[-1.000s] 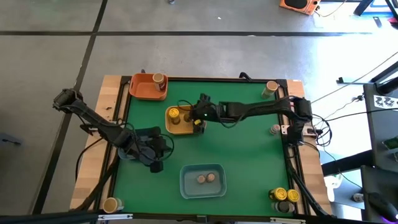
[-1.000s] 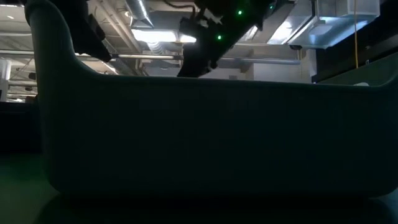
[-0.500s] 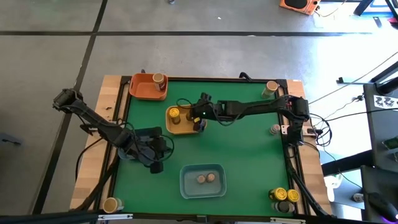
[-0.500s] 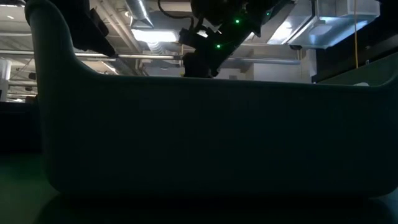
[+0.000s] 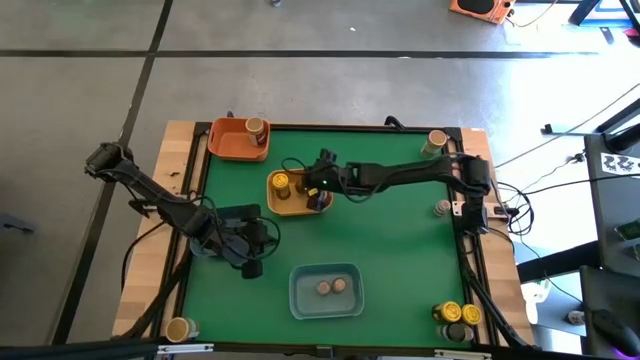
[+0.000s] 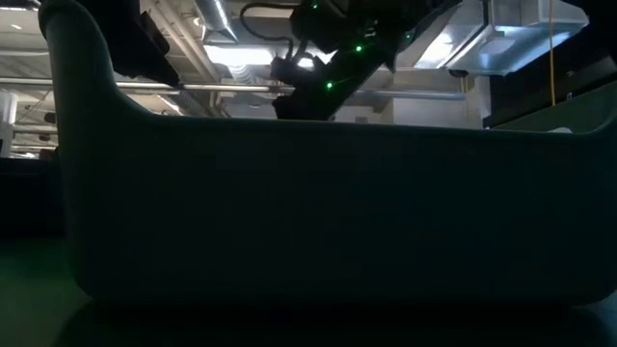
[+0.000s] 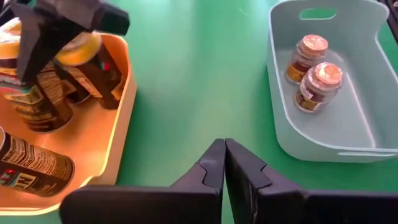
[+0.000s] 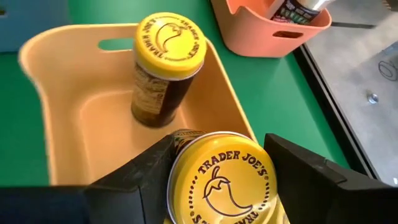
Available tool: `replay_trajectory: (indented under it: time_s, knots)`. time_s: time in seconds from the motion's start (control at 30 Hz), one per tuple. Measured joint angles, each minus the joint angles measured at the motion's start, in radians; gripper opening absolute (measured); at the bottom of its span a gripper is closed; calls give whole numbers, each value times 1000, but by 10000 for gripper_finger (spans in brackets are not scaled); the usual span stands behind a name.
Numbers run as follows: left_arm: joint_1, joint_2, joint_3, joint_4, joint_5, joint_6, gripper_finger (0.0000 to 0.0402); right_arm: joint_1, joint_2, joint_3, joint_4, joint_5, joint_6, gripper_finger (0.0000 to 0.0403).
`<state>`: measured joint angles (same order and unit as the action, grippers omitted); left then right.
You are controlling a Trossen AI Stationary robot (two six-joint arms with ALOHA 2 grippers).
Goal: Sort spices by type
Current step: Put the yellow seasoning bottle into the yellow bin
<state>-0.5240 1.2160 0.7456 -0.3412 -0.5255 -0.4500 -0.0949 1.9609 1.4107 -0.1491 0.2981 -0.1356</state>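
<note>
Right gripper [image 8: 221,186], jaws pinching a yellow-lidded jar [image 8: 222,180], hangs over the yellow tray [image 8: 74,106]: lower it upright at the standing jar's [image 8: 166,68] three o'clock. Left gripper [image 7: 224,163], jaws pressed together, waits.

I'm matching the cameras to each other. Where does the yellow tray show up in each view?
High view: yellow tray left of centre, under the right gripper.
Low view: not visible.
Left wrist view: tray at left.
Right wrist view: tray ahead, behind the held yellow-lidded jar.
Shared landmark: the standing yellow-lidded jar inside it.
</note>
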Motion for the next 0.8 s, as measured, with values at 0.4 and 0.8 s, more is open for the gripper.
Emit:
replay_trajectory:
  time_s: [0.4,0.8]
  knots:
    - [0,0,0,17,0,14,8,0,11,2,-8,-14,7,237]
    - [0,0,0,46,0,37,8,1,20,-1,-31,-58,26,237]
